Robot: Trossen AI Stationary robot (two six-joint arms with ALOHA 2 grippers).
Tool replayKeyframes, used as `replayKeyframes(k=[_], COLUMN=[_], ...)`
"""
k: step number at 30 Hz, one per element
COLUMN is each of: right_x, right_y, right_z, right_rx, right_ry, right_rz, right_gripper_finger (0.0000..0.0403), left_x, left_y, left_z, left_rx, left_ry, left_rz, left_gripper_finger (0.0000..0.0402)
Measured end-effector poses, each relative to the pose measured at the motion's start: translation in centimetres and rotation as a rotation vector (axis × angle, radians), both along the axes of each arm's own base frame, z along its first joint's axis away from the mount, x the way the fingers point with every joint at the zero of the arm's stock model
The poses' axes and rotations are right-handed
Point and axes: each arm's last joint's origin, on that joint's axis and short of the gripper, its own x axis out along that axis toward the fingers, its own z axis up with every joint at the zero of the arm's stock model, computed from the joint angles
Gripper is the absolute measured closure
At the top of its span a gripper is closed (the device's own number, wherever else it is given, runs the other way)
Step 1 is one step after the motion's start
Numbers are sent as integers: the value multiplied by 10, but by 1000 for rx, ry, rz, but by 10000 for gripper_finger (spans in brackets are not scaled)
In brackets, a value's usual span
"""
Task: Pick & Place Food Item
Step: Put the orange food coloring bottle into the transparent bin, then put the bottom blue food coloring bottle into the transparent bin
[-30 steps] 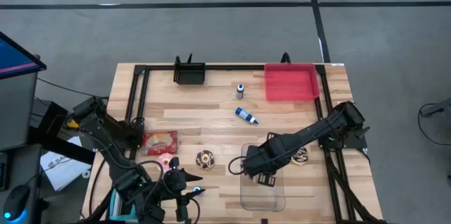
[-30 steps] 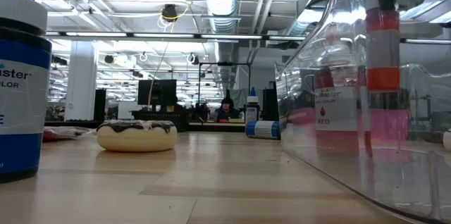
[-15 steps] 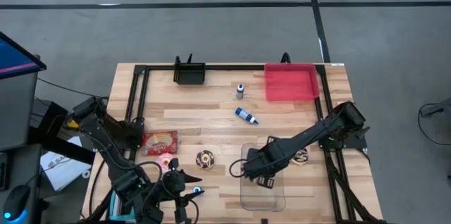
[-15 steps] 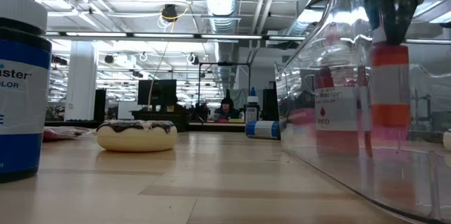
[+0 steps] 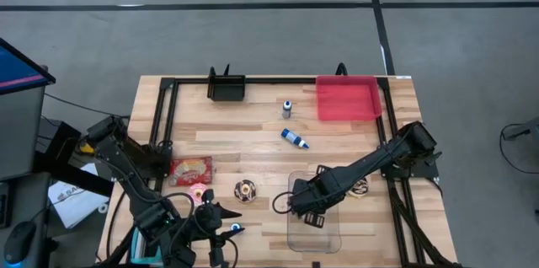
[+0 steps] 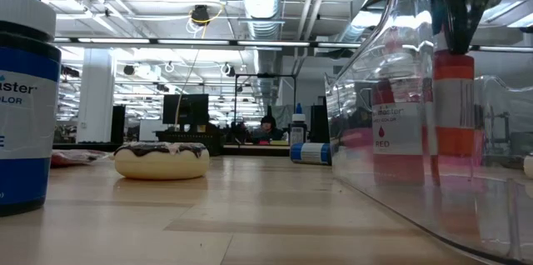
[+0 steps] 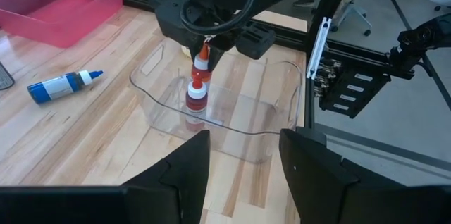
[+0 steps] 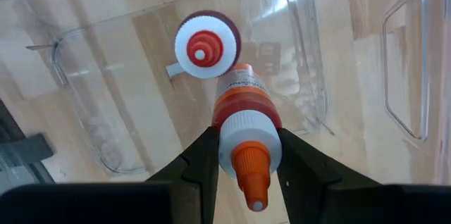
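A clear plastic bin (image 5: pixel 313 222) sits near the table's front edge. A red bottle with a white cap (image 8: pixel 206 44) stands upright inside it. My right gripper (image 5: pixel 308 207) points down into the bin, shut on an orange-capped bottle (image 7: pixel 202 67) right beside the red one. In the low view this bottle (image 6: pixel 454 102) shows through the bin wall, upright. My left gripper (image 7: pixel 243 175) hovers open and holds nothing at the front left (image 5: pixel 221 214), facing the bin. My right gripper pinches the orange-capped bottle between its two fingers at the white collar below the nozzle (image 8: pixel 243 134). The fingers (image 6: pixel 454 11) come from above, pointing down. The bottle hangs upright below them inside the bin, nozzle up. Whether its base touches the bin floor I cannot tell.
A chocolate donut (image 5: pixel 245 190), a pink donut (image 5: pixel 200 192) and a snack bag (image 5: pixel 192 168) lie left of the bin, another donut (image 5: pixel 360 187) to its right. A blue bottle (image 5: pixel 295 138) lies mid-table. A red tray (image 5: pixel 347 98) and black holder (image 5: pixel 226 88) stand at the far edge.
My right gripper has sunk straight down, still shut on the orange-capped bottle. The bottle has stayed upright and now stands lower inside the bin, next to the red bottle.
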Motion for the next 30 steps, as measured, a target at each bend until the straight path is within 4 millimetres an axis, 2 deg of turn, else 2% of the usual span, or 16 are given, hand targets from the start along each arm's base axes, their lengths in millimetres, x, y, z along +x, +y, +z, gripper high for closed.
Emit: replayKeyframes(k=[4, 11, 21, 30], right_x=[0, -5, -4, -4], right_y=[1, 0, 0, 0], right_z=[-2, -19, -19, -18], right_rx=[1, 17, 25, 37], right_ry=[-2, 38, 25, 28], right_rz=[2, -3, 10, 12], right_gripper_finger=[297, 297, 296, 222], left_x=[0, 0, 0, 0], left_y=[0, 0, 0, 0], left_z=[0, 0, 0, 1], left_rx=[0, 0, -1, -5], left_ry=[0, -1, -4, -7], left_rz=[0, 1, 3, 3], left_gripper_finger=[234, 234, 234, 234])
